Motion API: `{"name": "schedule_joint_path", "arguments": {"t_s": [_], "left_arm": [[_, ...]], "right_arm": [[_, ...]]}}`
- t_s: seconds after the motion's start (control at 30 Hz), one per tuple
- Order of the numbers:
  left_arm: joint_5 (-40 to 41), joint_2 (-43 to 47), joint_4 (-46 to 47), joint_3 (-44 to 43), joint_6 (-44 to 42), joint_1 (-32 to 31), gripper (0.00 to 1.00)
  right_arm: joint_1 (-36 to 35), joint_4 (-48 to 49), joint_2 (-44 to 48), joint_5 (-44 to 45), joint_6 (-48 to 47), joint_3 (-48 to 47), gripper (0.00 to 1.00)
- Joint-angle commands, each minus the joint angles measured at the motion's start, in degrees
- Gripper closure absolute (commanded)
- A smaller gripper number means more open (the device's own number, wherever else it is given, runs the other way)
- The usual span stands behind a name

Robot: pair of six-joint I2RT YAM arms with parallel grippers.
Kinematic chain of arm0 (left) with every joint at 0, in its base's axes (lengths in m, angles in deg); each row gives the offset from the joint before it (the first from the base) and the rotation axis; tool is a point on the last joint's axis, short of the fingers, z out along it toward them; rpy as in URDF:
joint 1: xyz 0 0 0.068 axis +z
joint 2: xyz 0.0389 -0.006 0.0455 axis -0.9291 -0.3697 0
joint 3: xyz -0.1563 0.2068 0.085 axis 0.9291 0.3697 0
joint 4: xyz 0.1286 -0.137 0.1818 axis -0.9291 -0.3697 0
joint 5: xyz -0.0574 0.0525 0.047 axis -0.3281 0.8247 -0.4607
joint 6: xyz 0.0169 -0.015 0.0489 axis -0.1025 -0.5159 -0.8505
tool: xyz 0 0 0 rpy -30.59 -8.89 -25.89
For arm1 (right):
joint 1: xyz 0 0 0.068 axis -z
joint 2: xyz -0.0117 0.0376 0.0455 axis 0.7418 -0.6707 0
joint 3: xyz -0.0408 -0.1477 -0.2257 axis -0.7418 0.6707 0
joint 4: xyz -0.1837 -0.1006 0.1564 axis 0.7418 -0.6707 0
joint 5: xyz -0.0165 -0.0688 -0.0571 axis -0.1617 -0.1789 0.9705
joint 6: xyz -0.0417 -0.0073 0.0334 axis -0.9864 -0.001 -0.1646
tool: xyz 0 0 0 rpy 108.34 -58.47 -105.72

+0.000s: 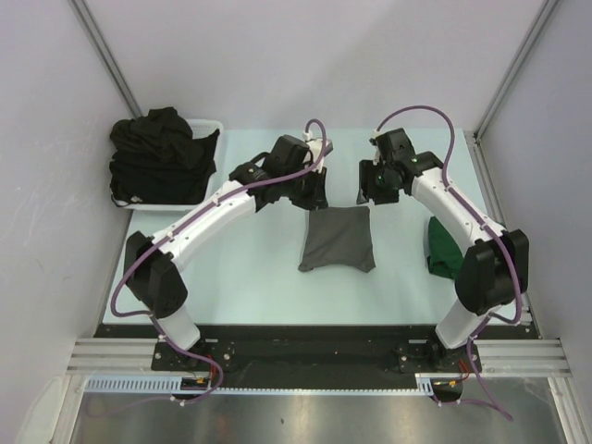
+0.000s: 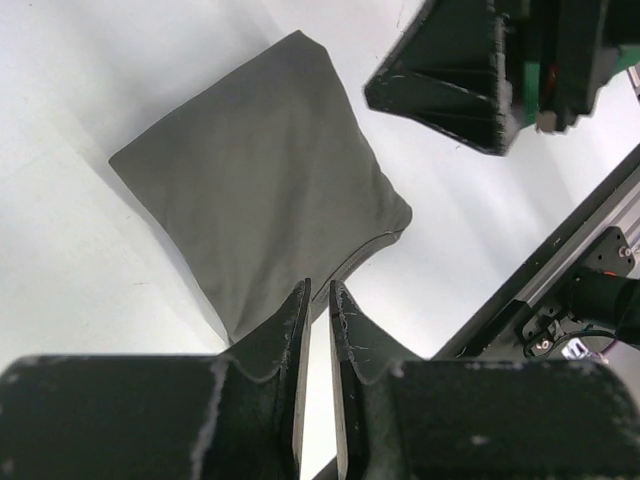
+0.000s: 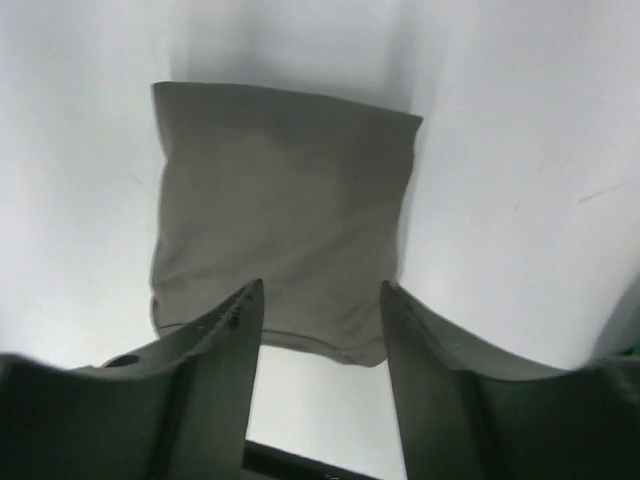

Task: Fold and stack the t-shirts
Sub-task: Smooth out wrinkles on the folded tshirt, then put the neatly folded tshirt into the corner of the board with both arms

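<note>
A charcoal grey t-shirt (image 1: 338, 239) lies folded into a small square in the middle of the table, also seen in the left wrist view (image 2: 265, 170) and the right wrist view (image 3: 280, 200). My left gripper (image 1: 313, 199) hovers at its far left corner. Its jaws (image 2: 319, 285) stand only a narrow slit apart with nothing between them. Above the far right corner, my right gripper (image 1: 370, 192) is open and empty (image 3: 320, 285). A dark green t-shirt (image 1: 442, 248) lies folded at the right, beside the right arm. Black t-shirts (image 1: 159, 153) are heaped at the back left.
The black heap fills a white plastic basket (image 1: 211, 126) at the table's back left corner. The right arm's gripper body (image 2: 470, 80) shows in the left wrist view, close by. Grey walls enclose the table on three sides.
</note>
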Motion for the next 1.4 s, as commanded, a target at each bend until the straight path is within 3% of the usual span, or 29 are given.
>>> {"name": "schedule_joint_path", "arguments": {"t_s": [0.0, 0.1, 0.17, 0.53, 1.37], "left_arm": [[-1.8, -1.8, 2.5, 2.5, -1.2, 0.7, 0.82], [-2.2, -2.3, 3.7, 5.1, -1.0, 1.2, 0.82], [-2.8, -2.4, 4.2, 6.4, -0.8, 2.0, 0.82], [-3.0, 1.2, 2.8, 7.0, -1.5, 6.3, 0.82], [-3.5, 0.9, 0.6, 5.7, -0.1, 6.9, 0.83]], "right_arm": [[2.4, 5.8, -2.2, -4.0, -1.6, 1.3, 0.4], [4.0, 7.4, -3.6, -6.5, -2.3, 1.1, 0.25], [5.0, 8.0, -5.3, -7.8, -2.7, 1.1, 0.01], [7.5, 13.8, -9.8, -13.3, 0.2, 3.9, 0.0], [9.7, 21.7, -12.4, -22.5, 3.2, 15.2, 0.0]]}}
